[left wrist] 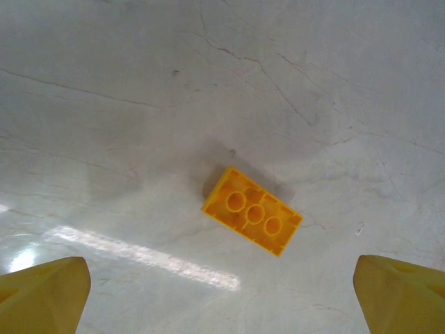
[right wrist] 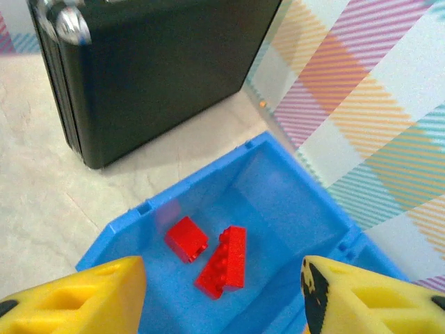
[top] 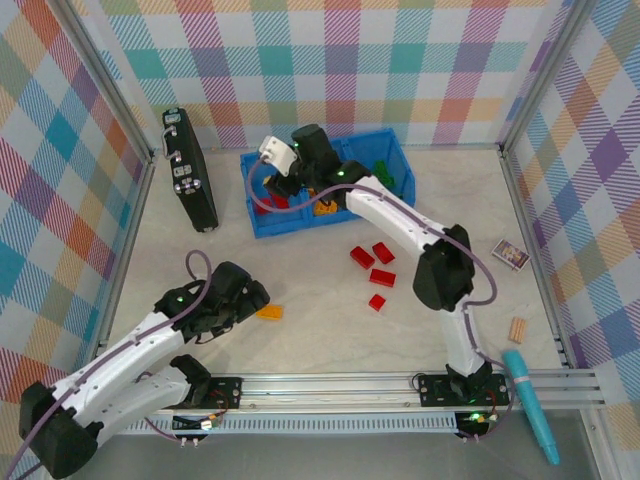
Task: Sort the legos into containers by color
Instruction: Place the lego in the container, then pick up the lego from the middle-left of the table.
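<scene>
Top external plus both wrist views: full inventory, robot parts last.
Blue bins: one three-compartment tray, blue, far middle.
Binned red legos: three visible, red, left compartment.
Binned orange legos: count unclear, orange, middle compartment.
Binned green legos: count unclear, green, right compartment.
Loose red legos: four, red, table centre.
Loose orange lego: one, orange-yellow, underside up, near left.
Black case: one, black, far left.
Card: one, purple-edged, right side.
Wooden block: one, tan, near right.
Marker: one, teal, near-right rail.
Left tool: one, yellow fingers, open above loose orange lego.
Right tool: one, yellow fingers, open above left compartment.
</scene>
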Available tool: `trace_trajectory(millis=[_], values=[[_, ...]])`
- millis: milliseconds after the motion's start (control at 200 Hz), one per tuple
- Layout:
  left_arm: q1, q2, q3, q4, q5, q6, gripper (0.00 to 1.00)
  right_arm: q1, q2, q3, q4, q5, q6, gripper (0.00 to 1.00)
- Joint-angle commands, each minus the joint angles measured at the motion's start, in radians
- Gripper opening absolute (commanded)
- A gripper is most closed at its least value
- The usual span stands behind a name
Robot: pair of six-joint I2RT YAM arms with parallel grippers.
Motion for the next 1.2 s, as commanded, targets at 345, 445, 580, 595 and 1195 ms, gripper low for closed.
trace_trajectory(millis=[345,445,580,595,1195], values=[[-0.093,0.216,-0.023,0.191,-0.034,-0.236,0.93,-0.016,-0.283,-0.343,0.214,0.044,-0.014,0.65],[-0.111,0.282,-0.028,0.237,-0.026,-0.269,0.93,-0.03,-0.311,-0.375,0.227,0.065,-0.021,0.65],[-0.124,0.339,-0.006,0.268,-0.034,-0.284,0.91,-0.051,-0.369,-0.445,0.246,0.06,-0.015,0.65],[-0.125,0.343,-0.002,0.268,-0.037,-0.284,0.9,-0.053,-0.377,-0.457,0.251,0.06,-0.014,0.65],[-0.118,0.472,-0.001,0.305,-0.057,-0.34,0.65,-0.087,-0.442,-0.524,0.274,0.019,0.005,0.66]])
